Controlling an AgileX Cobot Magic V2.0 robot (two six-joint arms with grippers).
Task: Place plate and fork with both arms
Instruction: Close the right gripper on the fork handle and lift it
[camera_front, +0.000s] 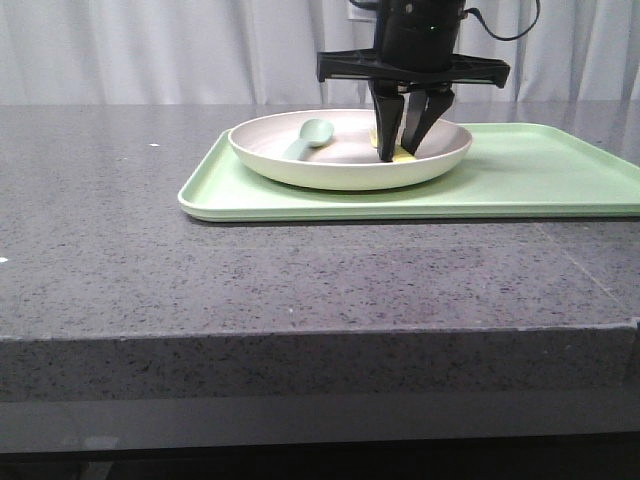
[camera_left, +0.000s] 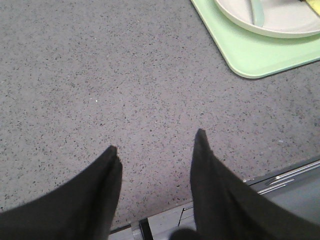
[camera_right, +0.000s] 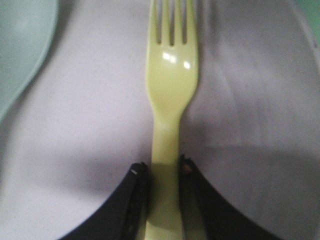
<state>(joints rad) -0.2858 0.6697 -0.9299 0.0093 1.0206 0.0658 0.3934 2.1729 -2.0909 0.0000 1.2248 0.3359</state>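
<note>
Bare counter (camera_front: 120, 200) lies open leftward; the spoon (camera_front: 312, 134) crowds the plate (camera_front: 300, 165) beside the fork (camera_right: 170, 100).

The right pincer (camera_front: 408, 150) is seen as matte black, with two tapered fingers (camera_front: 386, 125) narrowing to blunt tips. Above them a flat black crossbar (camera_front: 412, 68) is mounted, angular at both ends. A rounded black wrist housing (camera_front: 420, 25) is set above it, and a thin black cable (camera_front: 500, 32) is looped at its 3 o'clock side. The left pincer (camera_left: 157, 142) is shown as two smooth black pointed fingers (camera_left: 212, 185), broad at the base.
</note>
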